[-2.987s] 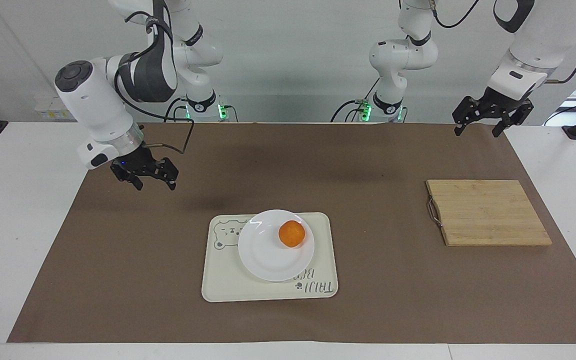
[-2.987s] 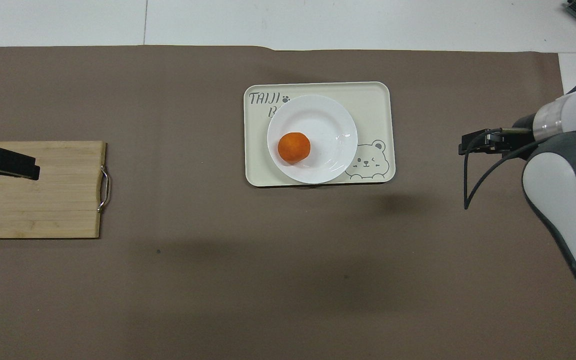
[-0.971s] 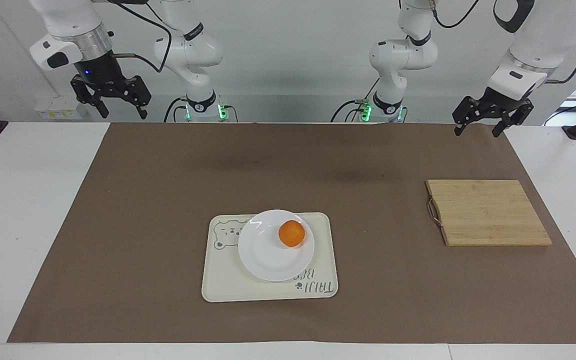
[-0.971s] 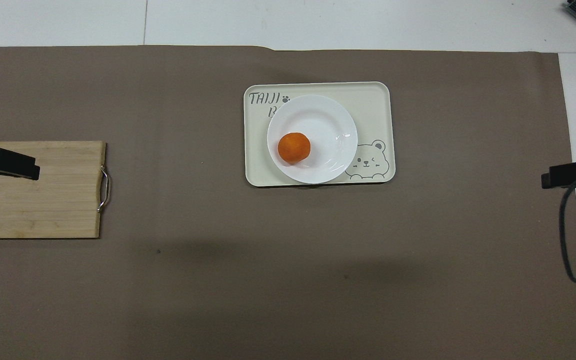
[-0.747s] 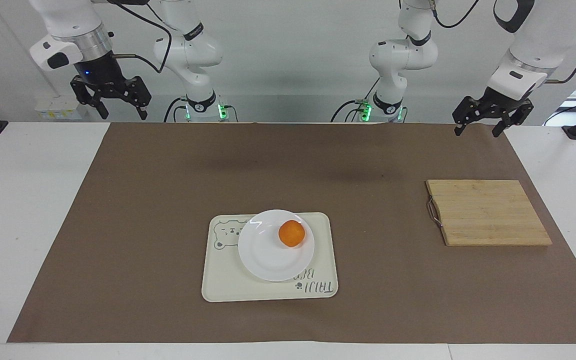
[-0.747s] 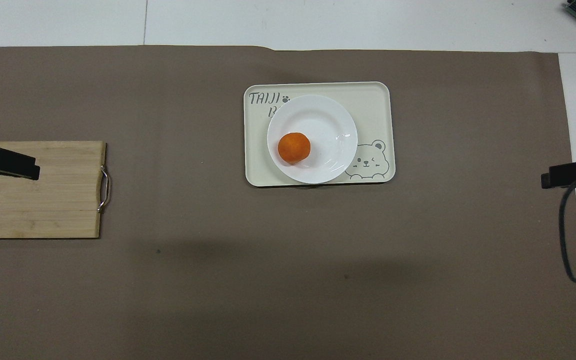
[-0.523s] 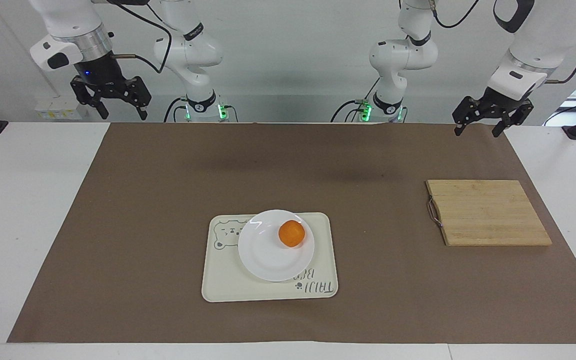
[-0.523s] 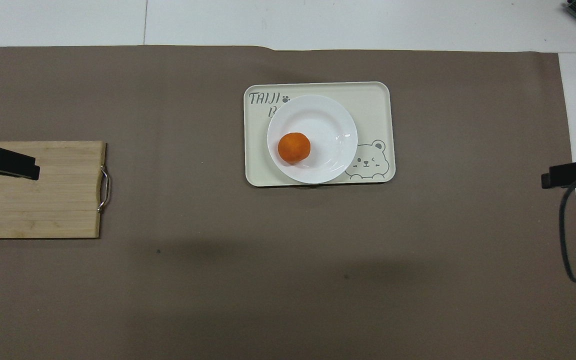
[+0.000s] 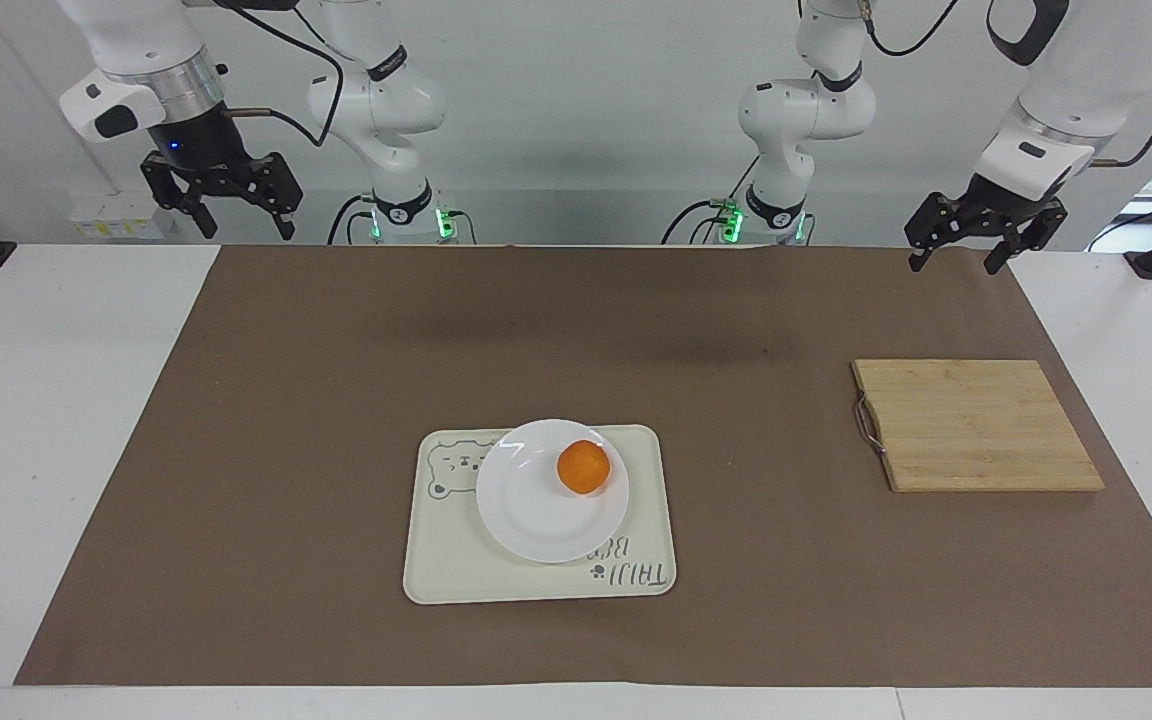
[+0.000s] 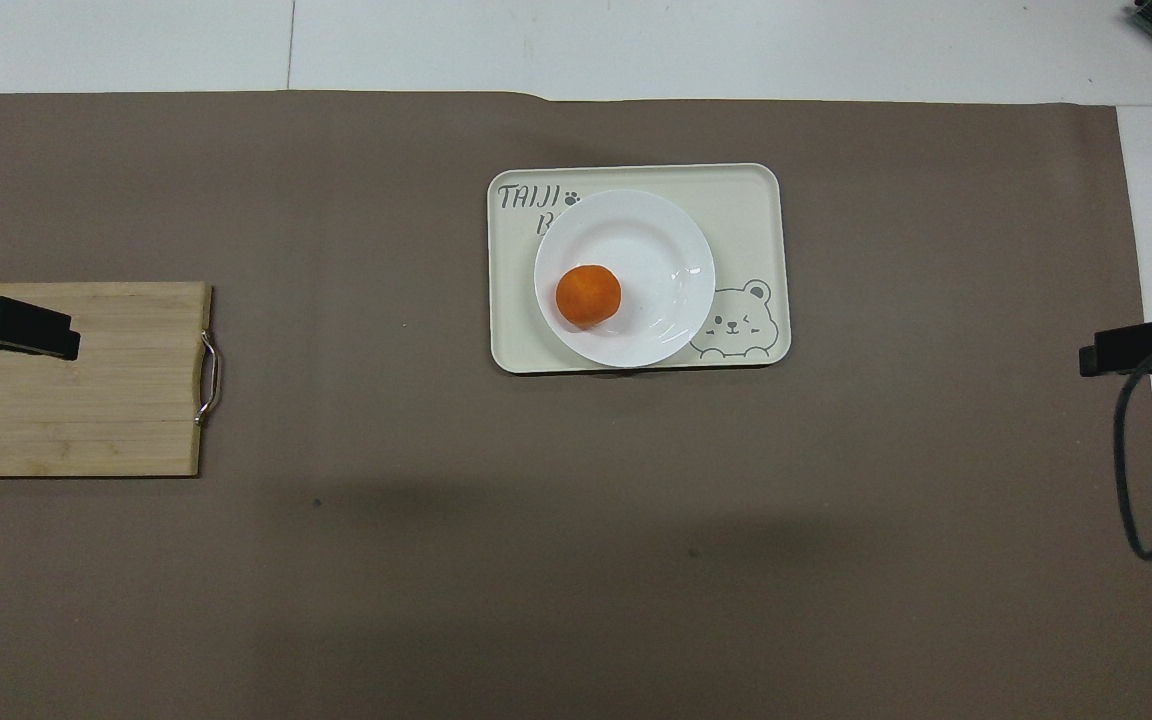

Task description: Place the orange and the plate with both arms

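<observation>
Overhead view, bright round orange (image 10: 588, 296) on glossy white plate (image 10: 661, 235), cream tray (image 10: 746, 215) beneath, left gripper (image 9: 967, 251) and right gripper (image 9: 232, 218) raised, fingers spread, holding nothing

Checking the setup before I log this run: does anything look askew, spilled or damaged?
Nothing spilled or damaged. The orange sits off-centre on the plate, and the plate sits close to the robot-side rim of the tray. Both grippers hang clear.

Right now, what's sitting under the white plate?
The plate with the orange lies on a cream bear-print tray. It hides the tray's middle and part of the lettering.
</observation>
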Motion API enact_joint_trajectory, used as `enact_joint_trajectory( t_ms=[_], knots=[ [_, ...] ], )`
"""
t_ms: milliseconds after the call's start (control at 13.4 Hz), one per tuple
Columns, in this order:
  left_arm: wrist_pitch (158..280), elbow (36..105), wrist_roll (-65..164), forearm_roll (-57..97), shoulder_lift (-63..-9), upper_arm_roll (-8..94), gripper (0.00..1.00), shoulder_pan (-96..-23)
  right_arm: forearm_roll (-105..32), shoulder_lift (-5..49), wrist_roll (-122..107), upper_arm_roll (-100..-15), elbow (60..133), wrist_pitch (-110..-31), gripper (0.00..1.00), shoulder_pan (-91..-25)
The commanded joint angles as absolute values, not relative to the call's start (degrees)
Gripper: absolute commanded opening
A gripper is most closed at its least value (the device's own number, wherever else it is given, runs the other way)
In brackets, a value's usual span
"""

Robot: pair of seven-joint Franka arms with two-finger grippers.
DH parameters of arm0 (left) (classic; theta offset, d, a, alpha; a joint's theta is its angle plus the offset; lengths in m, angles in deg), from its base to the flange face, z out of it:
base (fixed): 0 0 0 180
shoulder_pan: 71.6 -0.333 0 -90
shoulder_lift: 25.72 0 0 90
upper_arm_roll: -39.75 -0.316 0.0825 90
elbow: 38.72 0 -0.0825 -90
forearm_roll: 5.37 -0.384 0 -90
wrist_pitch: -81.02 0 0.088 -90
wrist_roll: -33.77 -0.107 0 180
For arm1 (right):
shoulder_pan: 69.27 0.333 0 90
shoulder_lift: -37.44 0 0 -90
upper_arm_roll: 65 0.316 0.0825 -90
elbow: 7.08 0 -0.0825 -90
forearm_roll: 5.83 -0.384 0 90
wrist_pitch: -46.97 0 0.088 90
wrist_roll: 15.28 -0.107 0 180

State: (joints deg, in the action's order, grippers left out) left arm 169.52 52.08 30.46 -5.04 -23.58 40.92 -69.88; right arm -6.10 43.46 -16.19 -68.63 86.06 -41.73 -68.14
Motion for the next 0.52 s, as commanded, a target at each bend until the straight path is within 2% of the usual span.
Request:
enact_joint_trajectory(
  t_ms=[0, 448],
  knots=[
    [168.8, 52.0, 30.9, -6.0, -23.4, 41.2, 1.00, -70.4, -5.2, 43.2, -17.1, -68.4, 85.8, -42.1, 1.00, -68.7],
    [168.8, 52.0, 30.9, -6.0, -23.4, 41.2, 1.00, -70.4, -4.9, 43.6, -17.2, -68.6, 86.3, -42.1, 1.00, -68.7]
  ],
)
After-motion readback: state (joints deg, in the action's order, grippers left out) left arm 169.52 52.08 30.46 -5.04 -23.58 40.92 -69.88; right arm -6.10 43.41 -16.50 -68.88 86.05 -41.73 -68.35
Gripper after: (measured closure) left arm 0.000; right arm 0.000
